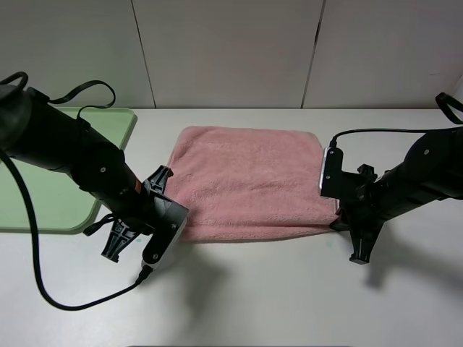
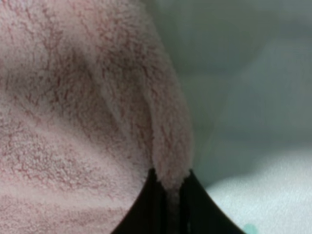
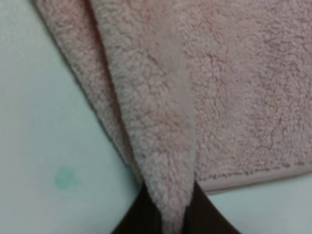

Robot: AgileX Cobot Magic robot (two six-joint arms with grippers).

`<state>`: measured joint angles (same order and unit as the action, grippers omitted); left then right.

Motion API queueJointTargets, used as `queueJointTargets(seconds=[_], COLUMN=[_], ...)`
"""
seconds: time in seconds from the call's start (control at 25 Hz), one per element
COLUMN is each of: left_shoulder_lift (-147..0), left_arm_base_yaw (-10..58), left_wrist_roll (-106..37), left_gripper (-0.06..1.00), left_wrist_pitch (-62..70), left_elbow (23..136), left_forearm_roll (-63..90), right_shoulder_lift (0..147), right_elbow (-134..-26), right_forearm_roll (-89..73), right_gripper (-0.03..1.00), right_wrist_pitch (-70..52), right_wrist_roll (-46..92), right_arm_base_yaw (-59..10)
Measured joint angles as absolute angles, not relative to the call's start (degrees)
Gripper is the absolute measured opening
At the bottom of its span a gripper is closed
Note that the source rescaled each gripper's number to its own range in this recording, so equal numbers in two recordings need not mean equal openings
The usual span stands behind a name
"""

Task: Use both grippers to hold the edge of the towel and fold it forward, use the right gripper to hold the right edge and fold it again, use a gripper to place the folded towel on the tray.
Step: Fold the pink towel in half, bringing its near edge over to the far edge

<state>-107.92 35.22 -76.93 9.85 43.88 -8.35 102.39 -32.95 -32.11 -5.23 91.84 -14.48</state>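
Left gripper and right gripper each clamped on an end of the near hem; towel lies flat ahead, hem spanning between them.

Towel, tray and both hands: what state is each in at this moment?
Towel: spread flat on the table, near corners pinched up.
Left hand: shut on the towel's near left corner.
Right hand: shut on the towel's near right corner.
Tray: lying beside the towel, no towel on it yet.
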Motion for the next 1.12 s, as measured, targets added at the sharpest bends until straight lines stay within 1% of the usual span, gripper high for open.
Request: queueJointTargets(seconds=[0.32, 0.6, 1.12], left_shoulder_lift=[-106.3, -100.7, -91.6], left_arm_base_yaw=[35.2, 35.2, 35.2], left_wrist_roll=[-76.9, -74.8, -73.7], left_gripper=[0.00, 0.00, 0.00], left_wrist_pitch=[9.9, 11.0, 18.7], left_elbow=[43.8, 43.7, 43.7], left_forearm_roll=[-8.4, -8.5, -8.7], right_shoulder_lift=[101.4, 95.8, 85.6], right_elbow=[-32.8, -32.6, -32.5], right_forearm_roll=[-32.1, -31.8, -28.4], right_gripper=[0.00, 0.00, 0.00], right_wrist_pitch=[-7.2, -12.6, -19.9], right_wrist_roll=[91.8, 91.8, 85.7], right_arm_base_yaw=[-14.5, -14.5, -14.5])
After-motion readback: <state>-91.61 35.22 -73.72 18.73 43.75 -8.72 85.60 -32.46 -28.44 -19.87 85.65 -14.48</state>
